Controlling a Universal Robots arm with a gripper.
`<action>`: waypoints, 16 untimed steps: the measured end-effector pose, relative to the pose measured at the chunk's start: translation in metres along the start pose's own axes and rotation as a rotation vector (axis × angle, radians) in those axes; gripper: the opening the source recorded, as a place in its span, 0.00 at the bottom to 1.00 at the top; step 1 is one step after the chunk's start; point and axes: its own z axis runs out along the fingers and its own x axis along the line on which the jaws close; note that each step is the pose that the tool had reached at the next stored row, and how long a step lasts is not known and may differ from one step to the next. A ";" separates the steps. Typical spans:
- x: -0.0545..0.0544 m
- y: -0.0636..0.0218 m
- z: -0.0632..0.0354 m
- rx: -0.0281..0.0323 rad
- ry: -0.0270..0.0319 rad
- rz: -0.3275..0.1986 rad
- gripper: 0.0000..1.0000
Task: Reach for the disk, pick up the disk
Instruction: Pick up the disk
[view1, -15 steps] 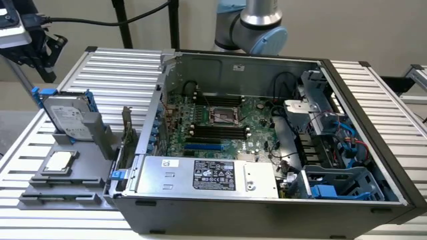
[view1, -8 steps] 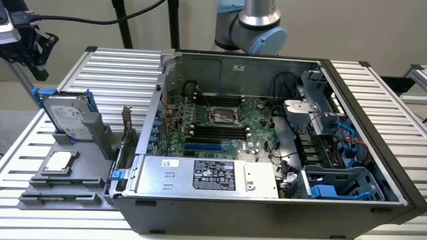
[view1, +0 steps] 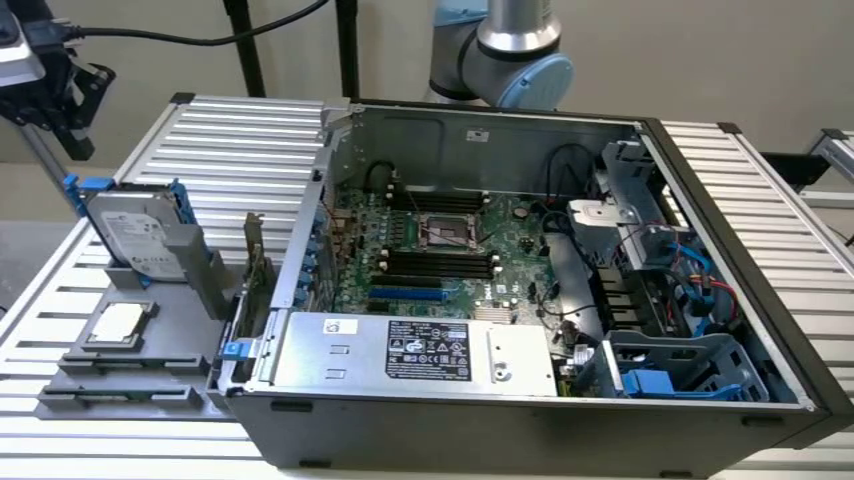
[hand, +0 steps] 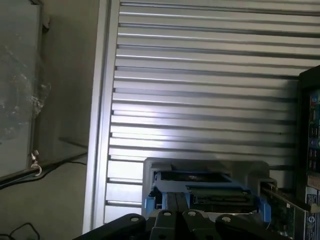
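Currently gripper (hand: 176, 196) fingers pinched shut, empty. Disk (view1: 140, 235) stands on edge in grey holder (view1: 200, 275) near table (view1: 240, 130) edge, exterior view's left. It's straight beyond the fingertips, apart.

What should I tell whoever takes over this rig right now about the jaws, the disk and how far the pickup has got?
Gripper: jaws shut, holding nothing, hanging above the disk, apart from it.
Disk: upright in the grey holder on the slatted table, to the exterior view's left of the open computer case.
Done: gripper lined up over the disk's top edge.
Left: disk not yet gripped or lifted.
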 end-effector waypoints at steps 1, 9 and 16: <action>0.000 0.0000 0.0000 0.0000 0.0007 -0.019 0.11; 0.000 0.0000 0.0001 0.0001 0.0060 -0.164 0.11; 0.000 0.0000 0.0001 0.0003 0.0108 -0.291 0.11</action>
